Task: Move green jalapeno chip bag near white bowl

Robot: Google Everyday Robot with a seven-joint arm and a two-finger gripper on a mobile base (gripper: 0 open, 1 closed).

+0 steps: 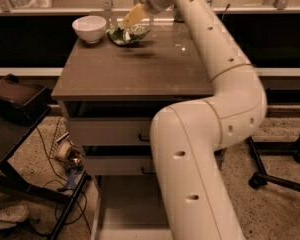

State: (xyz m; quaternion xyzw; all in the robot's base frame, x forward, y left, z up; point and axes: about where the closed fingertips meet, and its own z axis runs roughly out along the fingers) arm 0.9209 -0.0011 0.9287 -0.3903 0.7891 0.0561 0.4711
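Camera view: the gripper (132, 22) is over the far edge of the table (135, 74), open above the bag (127, 35). The bag lies on the tabletop, near the bowl (90, 28) on its right, not touching it. The bag's print is unreadable.

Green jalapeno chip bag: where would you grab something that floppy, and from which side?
Its crumpled upper edge, from above. The green jalapeno chip bag is thin wrinkly foil without firm sides, so a pinched fold probably holds best. The end effector is open here, slanting down from above, over the bag, beside the white bowl.
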